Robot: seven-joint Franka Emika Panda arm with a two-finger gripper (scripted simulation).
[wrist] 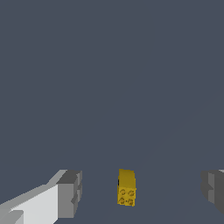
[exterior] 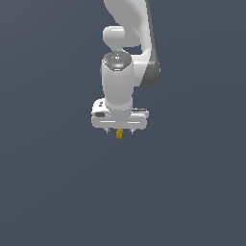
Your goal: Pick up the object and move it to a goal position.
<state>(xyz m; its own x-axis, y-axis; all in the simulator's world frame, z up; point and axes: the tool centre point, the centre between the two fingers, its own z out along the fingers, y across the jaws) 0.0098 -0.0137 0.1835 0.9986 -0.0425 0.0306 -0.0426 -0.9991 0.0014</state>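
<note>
Low in the wrist frame, the object (wrist: 126, 188) sits between wide-open, empty jaws, touching neither finger. Closing off-centre could nudge or tip it, spoiling the grasp.

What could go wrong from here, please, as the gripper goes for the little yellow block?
The block is much narrower than the open gap, with both fingers clear of it, so closing could nudge or tip it. It also sits nearer one finger, so the gripper may push it sideways before clamping.

Object (wrist: 126, 188) between spread fingers (wrist: 70, 193), clear gap each side; nothing else nearby
</note>
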